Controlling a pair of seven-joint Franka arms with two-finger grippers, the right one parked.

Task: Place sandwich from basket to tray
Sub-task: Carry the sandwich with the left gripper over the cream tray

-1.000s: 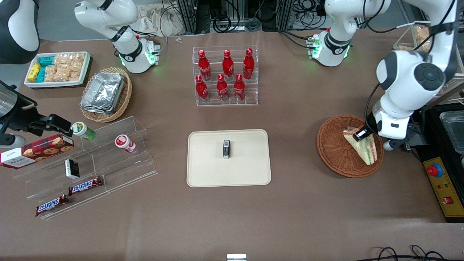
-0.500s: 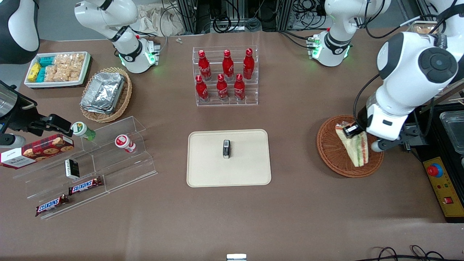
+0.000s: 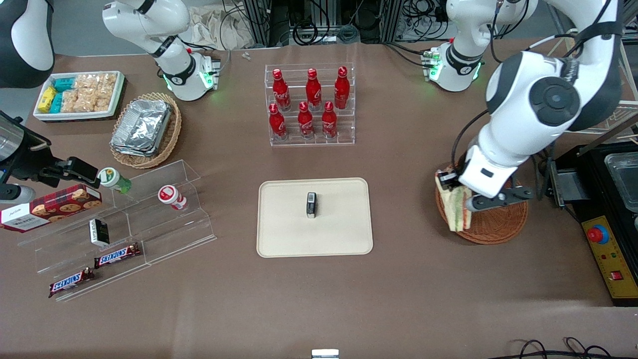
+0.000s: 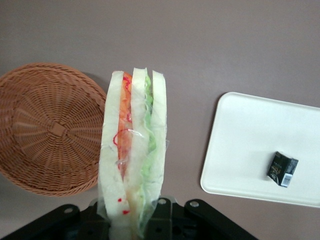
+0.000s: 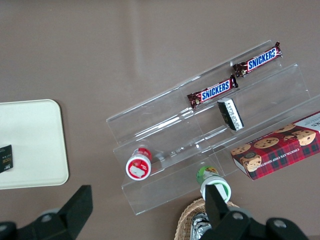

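sandwich (image 4: 132, 150) wedge, pale bread, red-green filling, clamped in gripper (image 3: 454, 185) above basket (image 3: 491, 222) rim.

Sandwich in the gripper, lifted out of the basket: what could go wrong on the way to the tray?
The clear-wrapped triangular sandwich hangs from the gripper by one end, over the rim of the reddish-brown wicker basket; the slick wrap could slip out. A small black box already lies mid-way on the cream rectangular tray, so the sandwich could land on it.
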